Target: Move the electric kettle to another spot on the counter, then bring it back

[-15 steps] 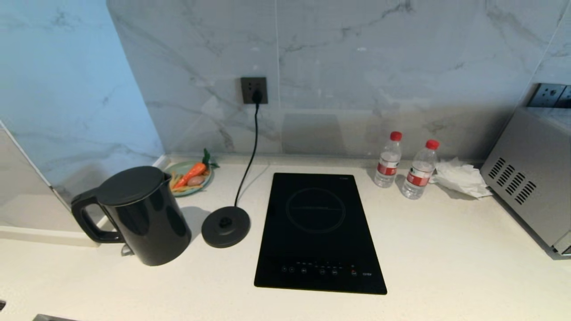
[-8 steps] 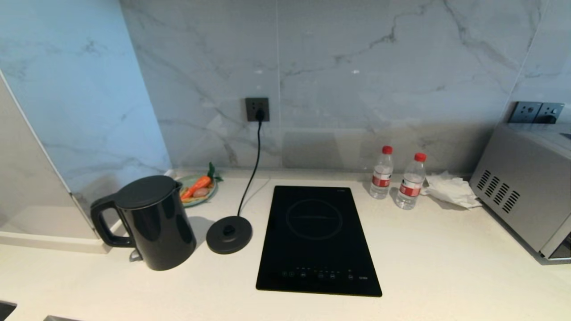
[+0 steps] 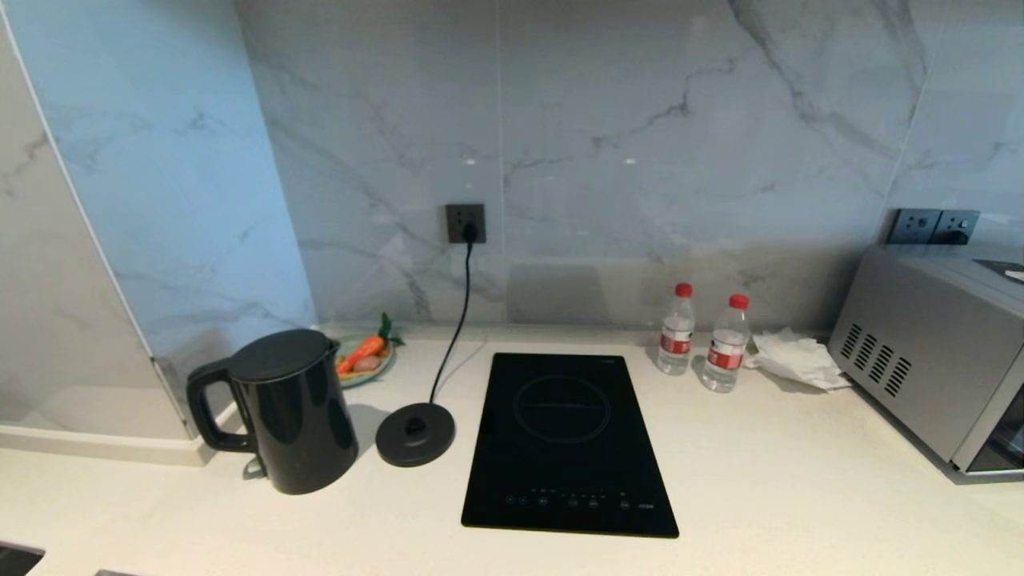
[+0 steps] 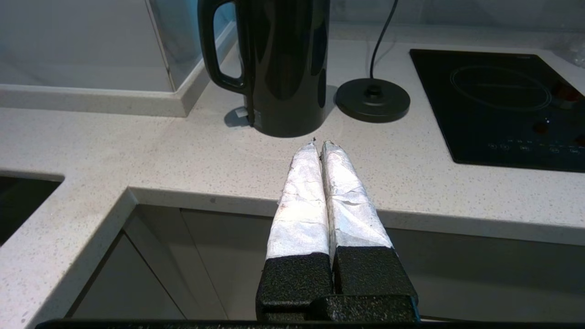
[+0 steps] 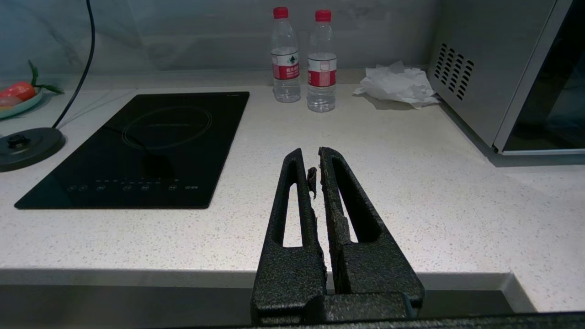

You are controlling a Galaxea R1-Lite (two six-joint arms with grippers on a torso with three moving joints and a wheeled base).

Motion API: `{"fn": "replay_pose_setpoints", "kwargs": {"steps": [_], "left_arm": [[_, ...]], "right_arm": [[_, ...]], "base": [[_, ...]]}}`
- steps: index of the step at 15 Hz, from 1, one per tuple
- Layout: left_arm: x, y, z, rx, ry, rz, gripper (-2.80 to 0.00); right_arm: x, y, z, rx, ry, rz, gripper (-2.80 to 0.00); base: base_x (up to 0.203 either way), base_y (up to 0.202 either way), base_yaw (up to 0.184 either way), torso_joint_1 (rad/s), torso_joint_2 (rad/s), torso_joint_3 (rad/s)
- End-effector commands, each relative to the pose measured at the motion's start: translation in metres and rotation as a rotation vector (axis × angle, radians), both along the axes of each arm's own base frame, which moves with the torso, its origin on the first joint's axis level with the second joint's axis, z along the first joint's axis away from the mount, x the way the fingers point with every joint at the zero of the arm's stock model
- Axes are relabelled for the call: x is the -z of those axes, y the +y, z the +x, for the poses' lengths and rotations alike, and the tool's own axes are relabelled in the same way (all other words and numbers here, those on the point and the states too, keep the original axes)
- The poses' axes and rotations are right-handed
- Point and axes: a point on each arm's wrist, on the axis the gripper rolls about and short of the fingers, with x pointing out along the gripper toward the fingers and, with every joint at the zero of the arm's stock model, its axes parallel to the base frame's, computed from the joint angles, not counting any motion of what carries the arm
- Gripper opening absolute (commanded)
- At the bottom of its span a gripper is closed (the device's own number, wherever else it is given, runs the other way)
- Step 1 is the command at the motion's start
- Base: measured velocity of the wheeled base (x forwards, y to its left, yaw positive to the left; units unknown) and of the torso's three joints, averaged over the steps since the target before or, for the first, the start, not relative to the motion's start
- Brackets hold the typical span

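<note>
A: Where does the electric kettle (image 3: 292, 412) stand?

B: Upright on the desk (image 3: 800, 480), off its base disc (image 3: 415, 433), handle leftward.

A: Nearer tool?

B: The left tool (image 4: 318, 144), tips together, facing it; the right tool (image 5: 313, 157), likewise together, points elsewhere.

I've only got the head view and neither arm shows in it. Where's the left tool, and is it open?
Observer: The left tool is shut and empty, raised over the counter's front edge, aimed at the kettle but apart from it.
Operator: And the right one?
Observer: The right tool is shut and empty too, pointing across the counter toward the bottles.
Operator: What's below that front edge?
Observer: Grey cabinet fronts.
</note>
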Motion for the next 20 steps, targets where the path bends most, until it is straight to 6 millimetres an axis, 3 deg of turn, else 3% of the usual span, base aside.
{"fn": "replay_pose_setpoints", "kwargs": {"steps": [1,20], "left_arm": [[0.0,0.0,0.0002,-0.001,0.003,0.0,-2.8],[0.0,0.0,0.0002,-0.001,0.003,0.0,-2.8]], "right_arm": [[-0.0002,0.0,-0.0001,0.0,-0.001,-0.001,-2.8],[-0.0002,0.0,-0.0001,0.001,-0.001,0.001,-2.8]], "base": [[0.0,0.0,0.0,0.004,0.0,0.027],[0.0,0.0,0.0,-0.013,0.03,-0.011]]}}
